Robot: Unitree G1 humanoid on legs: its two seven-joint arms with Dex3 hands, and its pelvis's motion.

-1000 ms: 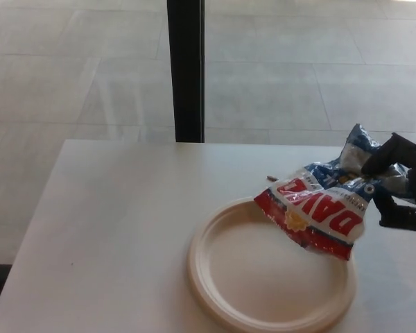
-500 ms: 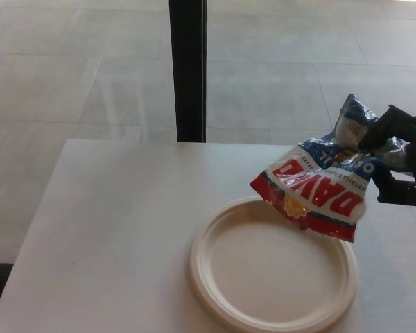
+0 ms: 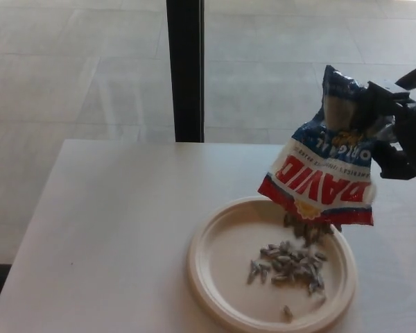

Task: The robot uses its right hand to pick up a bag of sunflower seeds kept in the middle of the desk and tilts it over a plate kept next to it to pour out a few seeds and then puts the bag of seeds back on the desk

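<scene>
My right hand (image 3: 401, 128) is shut on the blue upper end of a red, white and blue bag of sunflower seeds (image 3: 324, 173). The bag hangs upside down over the far right part of a cream plate (image 3: 215, 277), its red open end pointing down. Several grey seeds (image 3: 290, 262) lie in a loose heap on the plate, and a few more are falling just under the bag's mouth. My left hand does not show.
The white desk (image 3: 111, 236) runs from the left edge to the right of the picture. A dark vertical post (image 3: 185, 69) stands behind its far edge, with a tiled floor beyond.
My right hand rose and tipped the bag further, from slanted to nearly upside down. Seeds have spilled onto the plate, which was bare before.
</scene>
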